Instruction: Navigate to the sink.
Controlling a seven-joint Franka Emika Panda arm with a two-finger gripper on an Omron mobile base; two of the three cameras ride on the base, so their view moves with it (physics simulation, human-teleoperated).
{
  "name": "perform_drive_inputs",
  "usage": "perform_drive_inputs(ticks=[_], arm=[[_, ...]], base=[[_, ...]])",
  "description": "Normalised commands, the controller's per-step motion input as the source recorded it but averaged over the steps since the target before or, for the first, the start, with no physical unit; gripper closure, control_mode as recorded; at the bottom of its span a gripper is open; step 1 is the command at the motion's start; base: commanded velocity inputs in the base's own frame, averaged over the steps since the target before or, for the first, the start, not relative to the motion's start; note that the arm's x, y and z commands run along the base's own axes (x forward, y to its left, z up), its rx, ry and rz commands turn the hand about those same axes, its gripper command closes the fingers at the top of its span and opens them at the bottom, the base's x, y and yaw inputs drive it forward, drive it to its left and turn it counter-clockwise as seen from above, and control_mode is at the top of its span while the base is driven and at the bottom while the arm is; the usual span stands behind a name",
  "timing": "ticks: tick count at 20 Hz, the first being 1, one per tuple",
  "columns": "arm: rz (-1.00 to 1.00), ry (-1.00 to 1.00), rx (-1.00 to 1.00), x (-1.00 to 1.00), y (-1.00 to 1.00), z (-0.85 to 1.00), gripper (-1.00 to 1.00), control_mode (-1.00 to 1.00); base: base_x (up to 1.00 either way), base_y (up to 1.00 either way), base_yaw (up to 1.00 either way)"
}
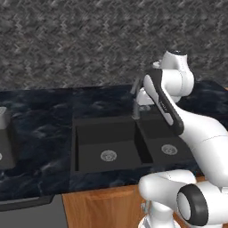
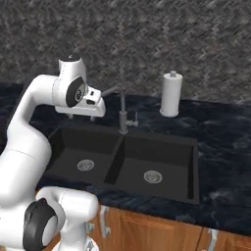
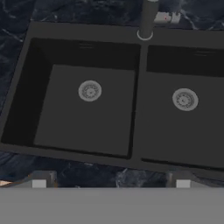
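Sink sits dead ahead in the dark counter, faucet at its back rim. Base looks abt there: creep in square, stop short of cabinet. Fingers apart, holding nothing

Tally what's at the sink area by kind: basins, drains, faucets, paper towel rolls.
Basins of the sink: 2
Drains: 2
Faucet: 1
Paper towel roll: 1
Total: 6
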Motion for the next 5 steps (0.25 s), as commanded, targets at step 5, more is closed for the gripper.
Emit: perform_drive_inputs(ticks=[5], arm=[[0.00,0.00,0.00,0.00,0.00,0.00,-1.00,1.00]], base=[[0.50,0.00,-0.34]])
